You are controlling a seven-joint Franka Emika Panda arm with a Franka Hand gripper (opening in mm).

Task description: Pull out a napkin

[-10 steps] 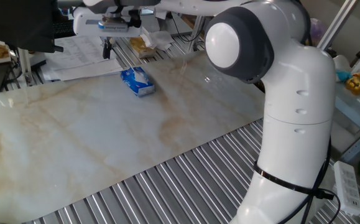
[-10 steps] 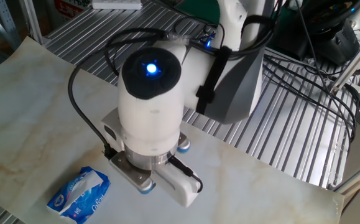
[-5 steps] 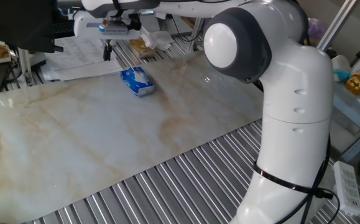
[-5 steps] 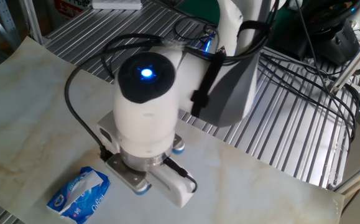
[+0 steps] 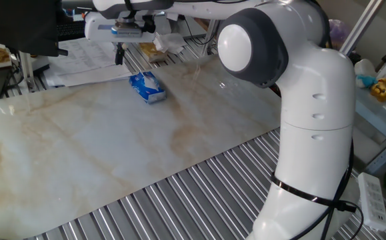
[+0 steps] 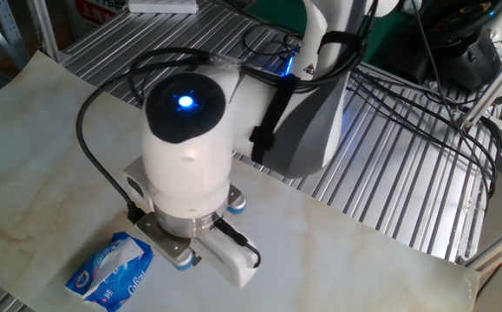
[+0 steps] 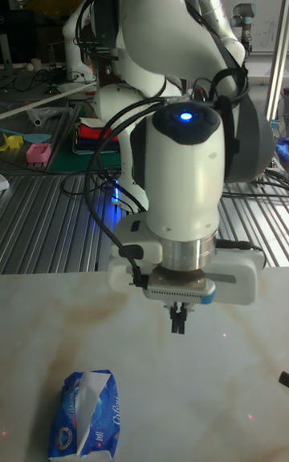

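Observation:
The small blue tissue pack lies flat on the marble board. The napkin shows as a white tuft poking out of the pack's top slot, also seen in the other fixed view and the tall view. My gripper hangs above the board, beside the pack and a little behind it, touching nothing. Its two dark fingers are pressed together with nothing between them. In the other fixed view the wrist hides the fingers and stands just right of the pack.
Large printed paper sheets and a crumpled bag lie behind the pack. Ribbed metal table surrounds the board. The arm's base stands at the right, cables trail behind it, and a power strip sits at far right.
The arm has shifted sideways towards the tissue pack, at about the same height. The pack and napkin have not moved.

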